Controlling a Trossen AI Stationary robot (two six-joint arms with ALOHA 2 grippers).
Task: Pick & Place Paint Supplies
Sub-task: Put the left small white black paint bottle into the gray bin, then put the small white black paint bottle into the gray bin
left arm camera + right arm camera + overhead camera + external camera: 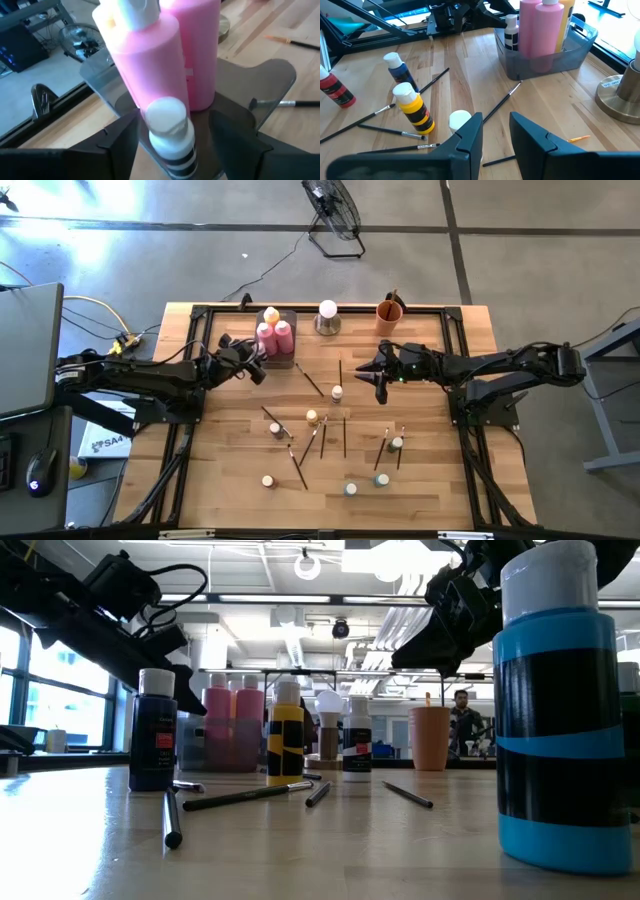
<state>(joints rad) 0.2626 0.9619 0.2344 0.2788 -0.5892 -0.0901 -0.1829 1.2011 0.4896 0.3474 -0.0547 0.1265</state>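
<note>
Showing left gripper [172,135] spread around striped bottle [170,135] in tray [270,85], overhead hiding it

Pink bottles [274,335] are standing upright in the tray [288,361]; small bottles [337,392] and brushes [343,435] are lying scattered across the desk [440,470].

Legible text is scarce. White box [103,442] on the floor left of the table [470,330], under the left arm: dark print reading "SA4", partly cut off. Metal base [620,97] of the white ball beside the grey tray [580,47]: small label strip, characters unreadable. Bottle labels unreadable.
</note>
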